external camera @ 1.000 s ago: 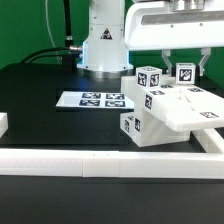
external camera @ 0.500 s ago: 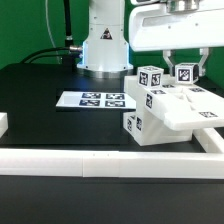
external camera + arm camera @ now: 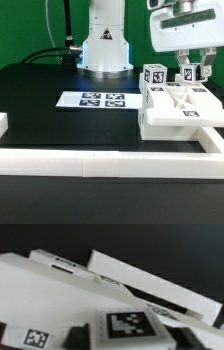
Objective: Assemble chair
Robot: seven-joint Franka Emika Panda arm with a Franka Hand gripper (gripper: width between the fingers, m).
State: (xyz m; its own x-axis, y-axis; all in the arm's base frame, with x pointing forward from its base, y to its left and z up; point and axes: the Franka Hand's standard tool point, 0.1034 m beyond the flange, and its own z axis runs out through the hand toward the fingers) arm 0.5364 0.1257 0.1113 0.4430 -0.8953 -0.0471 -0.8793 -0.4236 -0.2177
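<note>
Chair [image 3: 178, 112] looks well along: most white pieces already joined into one blocky body, flat side up, sitting on the black table [image 3: 50, 130] right under the gripper [image 3: 194, 72], against the white border rail [image 3: 100, 160]. A small tagged post [image 3: 153, 76] stands up from it just beside the fingers. What's left: prob the last upright bits at the top and seating them firm, but can't tell how many parts remain, no loose ones in view. Gripper's fingers are down at a tagged block on the chair's top; looks closed on it but can't tell for sure, wrist view too blurred. Marker board [image 3: 95, 99] lies well off to the side. No containers here, nothing to hold anything
</note>
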